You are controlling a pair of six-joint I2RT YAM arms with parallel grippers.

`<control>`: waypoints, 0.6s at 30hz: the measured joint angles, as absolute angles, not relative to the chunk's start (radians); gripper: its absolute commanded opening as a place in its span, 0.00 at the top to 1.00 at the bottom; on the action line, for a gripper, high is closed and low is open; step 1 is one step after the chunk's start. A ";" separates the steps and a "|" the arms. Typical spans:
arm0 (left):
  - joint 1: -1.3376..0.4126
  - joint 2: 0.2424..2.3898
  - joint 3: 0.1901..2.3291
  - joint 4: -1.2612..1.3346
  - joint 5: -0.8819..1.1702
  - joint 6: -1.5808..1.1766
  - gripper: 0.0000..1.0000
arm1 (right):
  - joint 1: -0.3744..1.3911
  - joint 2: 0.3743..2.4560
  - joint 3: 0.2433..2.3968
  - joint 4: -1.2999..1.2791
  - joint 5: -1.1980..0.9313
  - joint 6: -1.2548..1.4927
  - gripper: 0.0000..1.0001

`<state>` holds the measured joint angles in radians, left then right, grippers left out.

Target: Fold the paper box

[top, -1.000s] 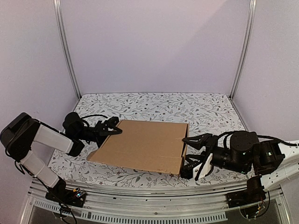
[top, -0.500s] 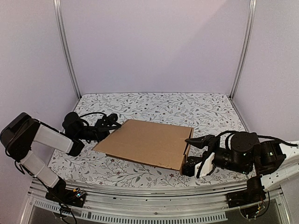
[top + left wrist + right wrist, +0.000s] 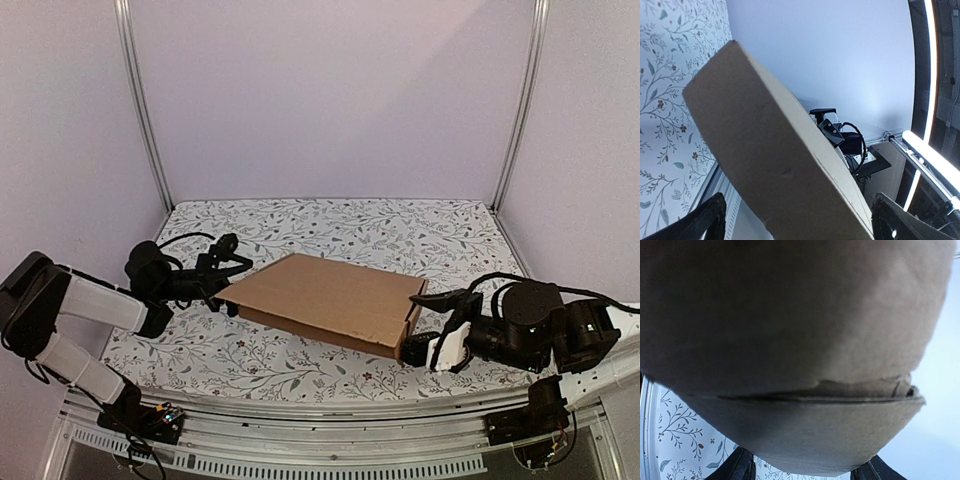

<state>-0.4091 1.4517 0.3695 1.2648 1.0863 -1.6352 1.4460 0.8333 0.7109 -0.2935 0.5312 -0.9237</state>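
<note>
Box (image 3: 330,300) is seen closed, mid-table. Left gripper (image 3: 228,280) is spread wide at its 9 o'clock corner, nothing held. Right gripper (image 3: 425,325) is clamped across its 3 o'clock end. Folding is judged nearly done. Next, box to be set flat, then let go.

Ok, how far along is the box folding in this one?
Mostly done, it seems: the box reads as a closed, shallow carton, with a lid seam showing in the right wrist view. In hand: the right claw appears to grip its right end, while the left claw stands open beside the left corner. Remaining: probably setting it flat and letting go; whether every flap is tucked cannot be seen.
</note>
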 measured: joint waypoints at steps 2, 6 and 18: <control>-0.406 1.378 0.369 1.172 1.063 -1.555 0.00 | 1.444 0.834 0.711 -0.303 0.534 -0.888 0.60; -0.400 1.148 0.421 0.732 0.957 -1.282 0.00 | 1.414 0.840 0.711 -0.319 0.519 -0.803 0.60; -0.395 0.756 0.565 -0.170 0.499 -0.770 0.01 | 1.179 0.916 0.712 -0.307 0.220 -0.597 0.62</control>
<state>-0.3954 0.7563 0.5648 -0.1703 0.4992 -0.7696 1.1786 0.9157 0.7124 -0.3073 0.2203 -0.5968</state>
